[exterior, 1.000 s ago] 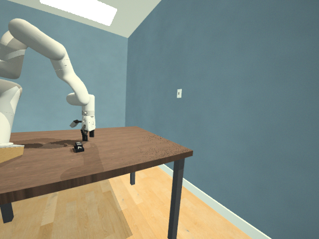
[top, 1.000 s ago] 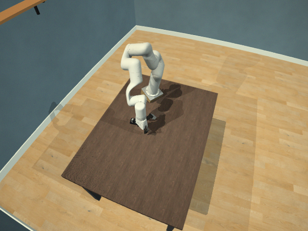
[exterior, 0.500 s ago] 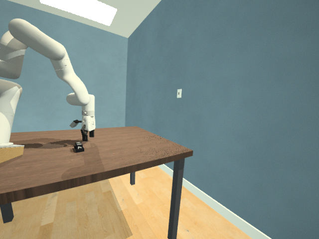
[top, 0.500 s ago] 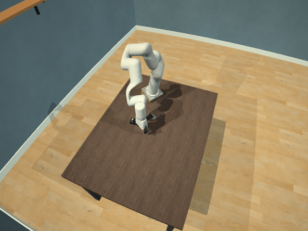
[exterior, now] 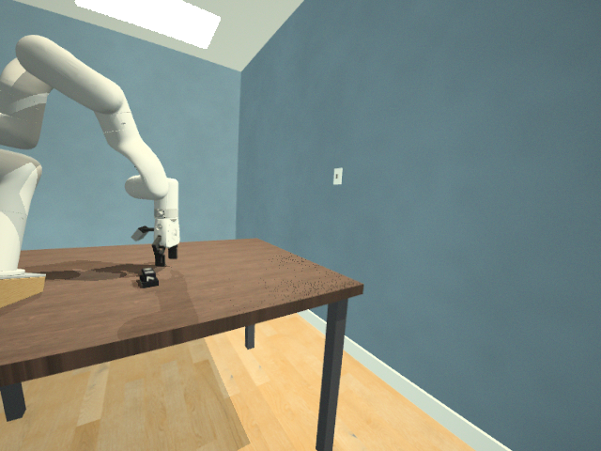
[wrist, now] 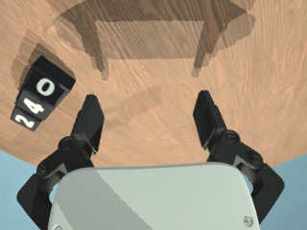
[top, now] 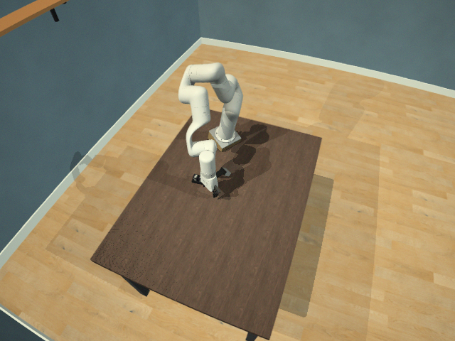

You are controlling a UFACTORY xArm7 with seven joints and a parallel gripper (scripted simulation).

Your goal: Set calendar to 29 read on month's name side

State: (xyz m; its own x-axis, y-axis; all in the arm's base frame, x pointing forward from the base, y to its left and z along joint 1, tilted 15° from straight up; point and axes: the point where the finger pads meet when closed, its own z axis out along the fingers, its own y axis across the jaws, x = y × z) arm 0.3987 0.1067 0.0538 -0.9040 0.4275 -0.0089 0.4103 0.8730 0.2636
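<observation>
Your xArm 7 (top: 200, 106) (exterior: 72, 75) rises from its base plate (top: 237, 138), bends over in a high arch and descends over the bench (top: 220, 256) (exterior: 218, 273) (wrist: 144, 144). The final wrist section stands nearly vertical in the exterior view, so that your gripper (top: 211, 190) (exterior: 166, 260) (wrist: 148, 103) points downward, its tips a little above the wood. The jaws are wide open and grip nothing; in the wrist view, bare wood grain and shadow show between the two fingers.

The desk calendar (top: 196, 178) (exterior: 148, 279) (wrist: 42, 93), a compact black assembly with white characters, rests on the bench beside your gripper, outside the jaws and apart from them. In the wrist view, you find it at the left, beyond the left-hand finger of the picture, set at a slant. Three digits can be read there, in a row: a large 0 at the upper end, a 4 in the middle and a smaller 2 at the lower end. The exterior view shows a raised black part above a lower one. You cannot tell from these views exactly how each cube sits in the tray, and the month's name is not legible.
</observation>
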